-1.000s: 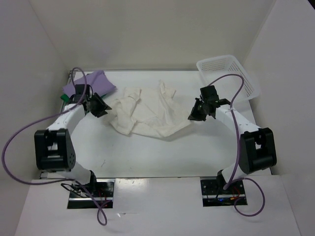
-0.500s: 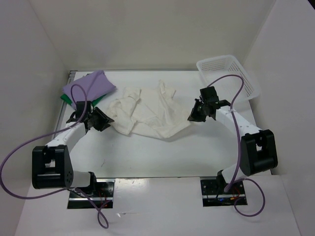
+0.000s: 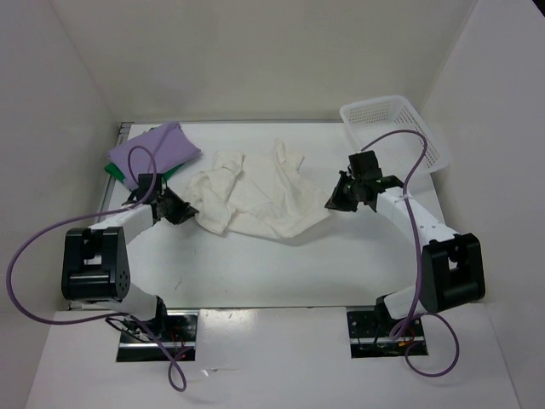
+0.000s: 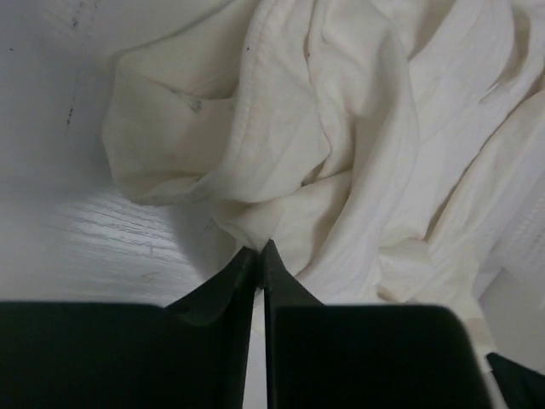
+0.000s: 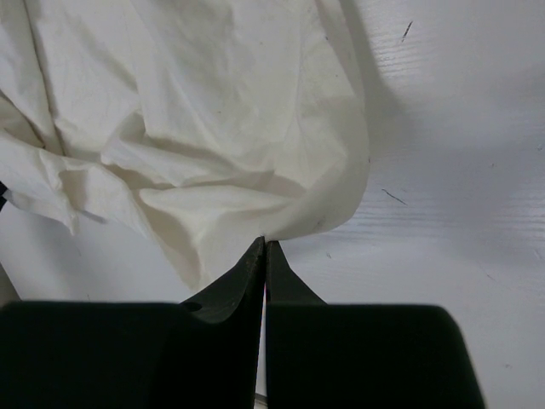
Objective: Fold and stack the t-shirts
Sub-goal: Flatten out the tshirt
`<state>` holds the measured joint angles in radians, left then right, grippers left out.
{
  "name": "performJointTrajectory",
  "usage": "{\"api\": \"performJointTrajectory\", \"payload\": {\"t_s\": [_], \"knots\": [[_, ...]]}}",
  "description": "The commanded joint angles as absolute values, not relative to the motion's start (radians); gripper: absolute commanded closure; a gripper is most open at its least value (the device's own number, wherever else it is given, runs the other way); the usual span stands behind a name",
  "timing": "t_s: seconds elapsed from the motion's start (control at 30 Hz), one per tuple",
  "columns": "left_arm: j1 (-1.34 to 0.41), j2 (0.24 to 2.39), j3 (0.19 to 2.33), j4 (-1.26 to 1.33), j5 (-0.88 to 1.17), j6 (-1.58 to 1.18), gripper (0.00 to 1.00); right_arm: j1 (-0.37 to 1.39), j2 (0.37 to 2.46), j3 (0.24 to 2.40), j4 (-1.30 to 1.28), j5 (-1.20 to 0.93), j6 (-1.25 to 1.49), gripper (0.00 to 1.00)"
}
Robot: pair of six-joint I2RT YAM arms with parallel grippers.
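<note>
Three shirts, one basket [image 3: 396,128], two robot arms.
Left of the basket lie one cream shirt [image 3: 255,200], one purple shirt [image 3: 157,146] and one green shirt [image 3: 111,169]. Arms: one left arm [image 3: 119,221], one right arm [image 3: 417,217].

2 white arms [image 3: 119,220], black joint blocks [image 3: 92,264], purple cables [image 3: 9,279]; fingers [image 4: 223,294] seemingly matte black.

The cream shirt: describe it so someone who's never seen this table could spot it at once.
Start at the white table and look to its middle. The cream shirt lies there, crumpled. Unlike the folded purple shirt lying on a green shirt in the far left corner, it is off-white and unfolded.
</note>
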<state>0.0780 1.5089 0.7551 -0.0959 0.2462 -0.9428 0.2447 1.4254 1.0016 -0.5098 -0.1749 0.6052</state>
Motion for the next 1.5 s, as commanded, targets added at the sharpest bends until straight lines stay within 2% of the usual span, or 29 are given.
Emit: {"api": "performJointTrajectory", "payload": {"t_s": [0.0, 0.07, 0.13, 0.27, 0.4, 0.47, 0.5, 0.53, 0.57, 0.6, 0.63, 0.7, 0.77, 0.83, 0.97, 1.03, 1.07, 1.17, 1.3, 1.33, 1.43, 1.47], "knots": [[0.077, 1.502, 0.808, -0.073, 0.284, -0.954, 0.90, 0.253, 1.387, 0.983, -0.485, -0.183, 0.606, 0.98], [0.077, 1.413, 0.831, -0.203, 0.272, -0.940, 1.00, 0.253, 1.387, 0.983, -0.485, -0.173, 0.606, 0.98], [0.077, 1.330, 0.885, -0.325, 0.220, -0.893, 1.00, 0.253, 1.387, 0.974, -0.485, -0.173, 0.606, 0.98], [0.031, 1.221, 0.995, -0.801, 0.114, -0.827, 1.00, 0.253, 1.411, 0.974, -0.485, -0.173, 0.606, 0.98], [-0.035, 1.103, 0.872, -0.969, 0.097, -0.868, 0.99, 0.262, 1.420, 0.965, -0.485, -0.173, 0.597, 0.98], [-0.078, 1.033, 0.876, -1.046, 0.045, -0.888, 0.88, 0.262, 1.420, 0.956, -0.485, -0.184, 0.597, 0.98], [-0.078, 1.016, 0.909, -1.078, 0.008, -0.888, 0.66, 0.262, 1.411, 0.956, -0.497, -0.184, 0.588, 0.98], [-0.078, 1.005, 0.992, -1.110, -0.036, -0.873, 0.53, 0.262, 1.411, 0.956, -0.497, -0.184, 0.588, 0.98], [-0.078, 1.005, 1.035, -1.164, -0.110, -0.873, 0.43, 0.262, 1.411, 0.956, -0.511, -0.184, 0.578, 0.98], [-0.087, 1.005, 1.076, -1.179, -0.138, -0.864, 0.38, 0.273, 1.399, 0.956, -0.524, -0.184, 0.578, 0.98], [-0.087, 0.996, 1.112, -1.180, -0.152, -0.864, 0.35, 0.273, 1.385, 0.947, -0.525, -0.184, 0.578, 0.98], [-0.087, 0.996, 1.144, -1.105, -0.128, -0.864, 0.35, 0.273, 1.372, 0.946, -0.548, -0.184, 0.578, 0.98], [-0.087, 1.040, 1.108, -0.946, -0.072, -0.844, 0.39, 0.273, 1.361, 0.946, -0.557, -0.175, 0.569, 0.98], [-0.087, 1.093, 1.019, -0.815, 0.017, -0.835, 0.39, 0.273, 1.350, 0.946, -0.566, -0.175, 0.569, 0.98], [-0.078, 1.364, 1.038, -0.553, -0.038, -0.766, 0.33, 0.273, 1.329, 0.946, -0.603, -0.150, 0.569, 0.98], [-0.058, 1.484, 1.113, -0.538, -0.020, -0.727, 0.33, 0.273, 1.315, 0.946, -0.615, -0.133, 0.569, 0.98], [-0.058, 1.591, 1.200, -0.523, -0.020, -0.680, 0.29, 0.273, 1.302, 0.956, -0.624, -0.121, 0.569, 0.98], [-0.049, 1.772, 1.304, -0.523, -0.070, -0.623, 0.29, 0.273, 1.292, 0.956, -0.634, -0.121, 0.578, 0.98], [-0.049, 1.963, 1.403, -0.523, -0.083, -0.580, 0.34, 0.273, 1.270, 0.945, -0.624, -0.121, 0.606, 0.98], [-0.049, 1.991, 1.417, -0.523, -0.066, -0.565, 0.51, 0.273, 1.260, 0.930, -0.624, -0.135, 0.615, 0.98], [-0.049, 2.060, 1.428, -0.482, -0.037, -0.565, 0.79, 0.273, 1.249, 0.907, -0.600, -0.144, 0.653, 0.98], [-0.049, 2.087, 1.439, -0.460, -0.026, -0.565, 0.92, 0.273, 1.238, 0.891, -0.586, -0.144, 0.663, 0.98]]}}
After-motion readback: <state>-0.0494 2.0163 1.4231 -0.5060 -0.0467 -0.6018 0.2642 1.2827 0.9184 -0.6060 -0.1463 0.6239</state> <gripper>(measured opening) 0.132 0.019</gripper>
